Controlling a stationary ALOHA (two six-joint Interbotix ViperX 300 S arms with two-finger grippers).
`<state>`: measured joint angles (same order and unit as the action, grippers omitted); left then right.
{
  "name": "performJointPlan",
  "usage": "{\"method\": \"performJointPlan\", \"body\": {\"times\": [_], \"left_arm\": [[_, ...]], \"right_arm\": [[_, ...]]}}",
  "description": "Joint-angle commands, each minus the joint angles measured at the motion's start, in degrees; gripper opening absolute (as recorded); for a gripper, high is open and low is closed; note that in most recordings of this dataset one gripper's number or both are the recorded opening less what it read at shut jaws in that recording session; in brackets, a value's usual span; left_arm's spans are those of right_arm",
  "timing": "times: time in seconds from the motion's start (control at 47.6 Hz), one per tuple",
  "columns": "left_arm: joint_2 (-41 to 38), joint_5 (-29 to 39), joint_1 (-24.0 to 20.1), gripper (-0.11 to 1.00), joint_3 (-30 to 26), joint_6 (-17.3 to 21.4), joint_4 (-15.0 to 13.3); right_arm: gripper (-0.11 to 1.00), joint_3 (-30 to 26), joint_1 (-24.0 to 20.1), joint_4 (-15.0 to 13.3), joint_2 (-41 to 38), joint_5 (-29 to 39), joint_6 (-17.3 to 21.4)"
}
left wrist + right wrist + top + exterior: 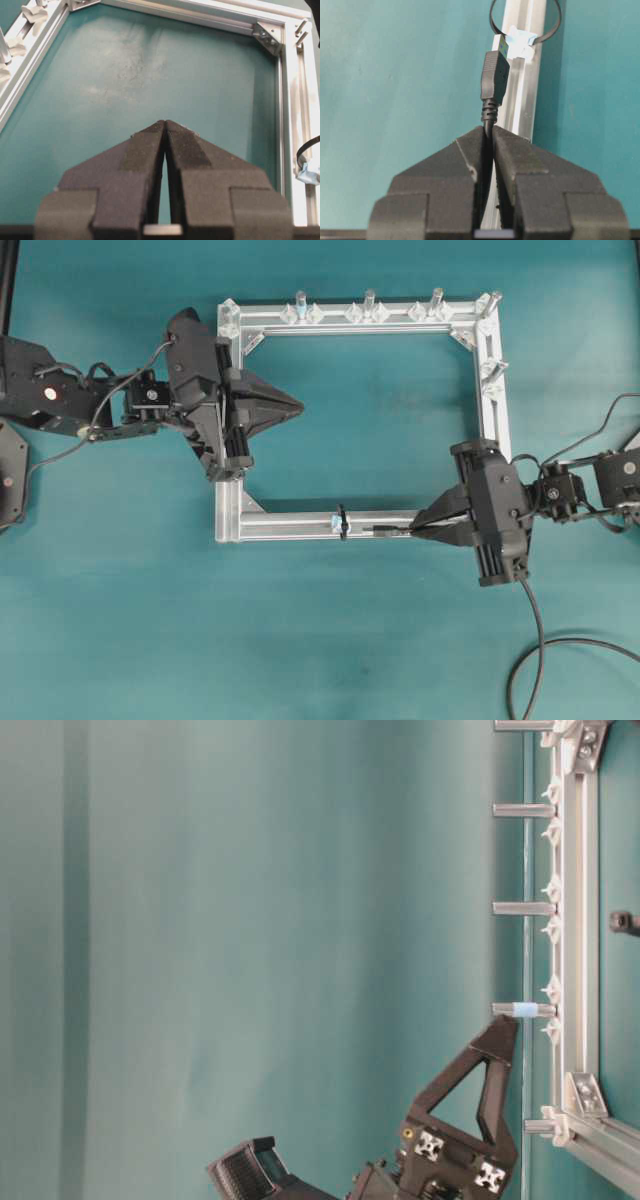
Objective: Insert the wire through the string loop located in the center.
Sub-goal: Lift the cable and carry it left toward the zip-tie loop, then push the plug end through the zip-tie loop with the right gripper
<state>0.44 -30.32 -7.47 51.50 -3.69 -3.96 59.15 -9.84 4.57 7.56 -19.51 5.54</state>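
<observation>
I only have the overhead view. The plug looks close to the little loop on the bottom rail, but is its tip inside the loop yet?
Observer: Not yet. In the right wrist view the plug has its tip just short of the pale clip, with the loop beyond it.
Operator: Is the right hand gripping the plug itself?
Observer: No, the right hand is shut on the wire just behind the plug, at its ribbed collar.
Operator: And the left hand, is it holding anything?
Observer: Its wrist view shows the left hand shut with nothing between the fingers, over the mat inside the frame.
</observation>
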Motion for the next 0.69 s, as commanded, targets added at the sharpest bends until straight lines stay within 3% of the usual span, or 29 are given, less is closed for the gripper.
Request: {"method": "performJointPlan", "body": {"times": [0.0, 0.336, 0.672], "left_arm": [[1.4, -0.3, 0.3, 0.00, -0.9, -0.3, 0.1], [1.4, -0.3, 0.7, 0.00, -0.9, -0.4, 0.2], [1.4, -0.3, 1.0, 0.00, -0.9, -0.3, 0.1]], "right_arm": [[0.07, -0.4, 0.1, 1.3, 1.0, -0.4, 0.0], [0.07, 1.1, 0.3, 6.7, 1.0, -0.5, 0.0], [0.07, 1.3, 0.2, 6.9, 1.0, -0.5, -0.1]]}}
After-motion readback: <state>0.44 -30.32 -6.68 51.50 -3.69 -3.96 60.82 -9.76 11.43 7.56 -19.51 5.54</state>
